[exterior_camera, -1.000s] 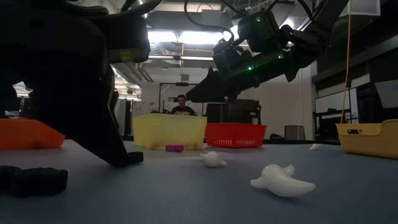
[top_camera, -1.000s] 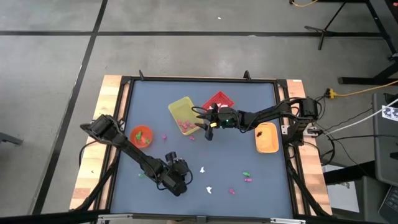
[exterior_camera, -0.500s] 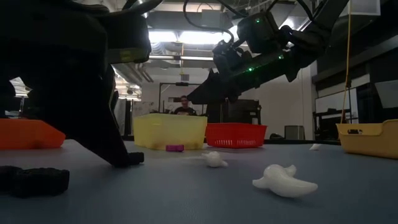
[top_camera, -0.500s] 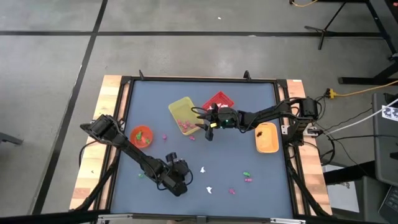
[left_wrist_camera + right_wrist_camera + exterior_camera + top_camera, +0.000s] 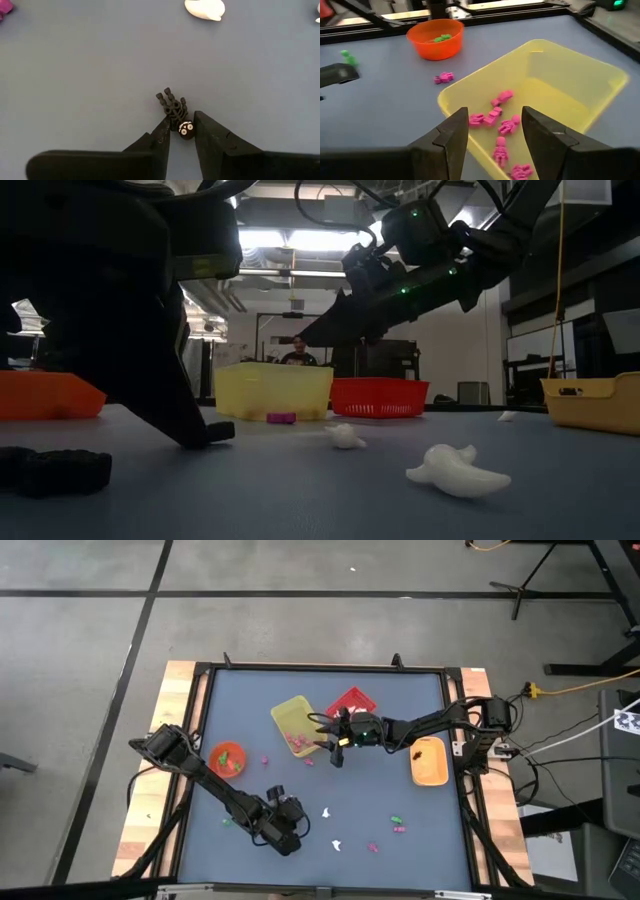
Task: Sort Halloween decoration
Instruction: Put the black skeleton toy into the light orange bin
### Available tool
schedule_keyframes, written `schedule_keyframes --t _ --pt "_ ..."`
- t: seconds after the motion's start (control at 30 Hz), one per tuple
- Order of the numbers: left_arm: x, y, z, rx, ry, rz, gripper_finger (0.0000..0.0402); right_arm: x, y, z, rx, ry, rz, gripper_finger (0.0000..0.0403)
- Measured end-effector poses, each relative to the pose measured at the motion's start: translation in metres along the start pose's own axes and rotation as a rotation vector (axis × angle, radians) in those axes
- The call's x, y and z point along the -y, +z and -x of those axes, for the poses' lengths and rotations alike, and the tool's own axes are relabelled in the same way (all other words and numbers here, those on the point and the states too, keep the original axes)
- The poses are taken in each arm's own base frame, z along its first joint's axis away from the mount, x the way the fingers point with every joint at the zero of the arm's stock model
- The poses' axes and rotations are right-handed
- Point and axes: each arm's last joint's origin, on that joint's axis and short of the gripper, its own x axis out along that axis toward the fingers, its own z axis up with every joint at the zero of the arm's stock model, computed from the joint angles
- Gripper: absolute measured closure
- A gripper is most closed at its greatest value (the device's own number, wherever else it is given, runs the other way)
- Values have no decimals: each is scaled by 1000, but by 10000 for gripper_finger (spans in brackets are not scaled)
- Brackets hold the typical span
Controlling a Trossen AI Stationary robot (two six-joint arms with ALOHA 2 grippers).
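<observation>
A black skeleton trinket [image 5: 172, 106] lies flat on the blue table, its round head between the fingertips of my left gripper [image 5: 181, 125], which is shut on it near the table's front [image 5: 288, 830]. My right gripper [image 5: 495, 135] hangs open over the yellow bin [image 5: 293, 720], with nothing between its fingers. Several pink trinkets [image 5: 495, 117] lie in that bin. White ghost trinkets [image 5: 326, 811] [image 5: 204, 8] rest loose on the table. My left gripper has the skeleton's head end [image 5: 187, 131] pinched between its two fingertips. The fingers slant down from above. The skeleton lies on the table, its body and limbs stretching out beyond the fingertips.
A red bin [image 5: 352, 702] stands beside the yellow one. An orange bowl [image 5: 228, 758] with green trinkets sits at the left, an orange tray [image 5: 430, 762] at the right. Loose pink [image 5: 372, 848] and green [image 5: 396, 819] trinkets lie near the front. A person stands in the room behind.
In the low view the foot of my left gripper's finger has crept a little sideways across the table while the hand has stayed in place.
</observation>
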Motion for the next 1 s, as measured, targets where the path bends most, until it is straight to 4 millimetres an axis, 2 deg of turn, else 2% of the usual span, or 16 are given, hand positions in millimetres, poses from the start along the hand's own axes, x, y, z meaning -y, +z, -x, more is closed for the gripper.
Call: schedule_keyframes --t 0.2,0.4,0.67,1.0 --pt "0 0 0 10 -2 4 346 -8 0 1 -18 280 -4 219" --pt "2 2 -1 39 -12 17 346 -35 -3 4 -51 540 -19 219" --pt "3 5 -2 86 -11 37 347 -79 -8 10 -67 623 33 219" --pt "9 15 -2 199 -38 21 347 -109 -13 17 -63 641 95 219"
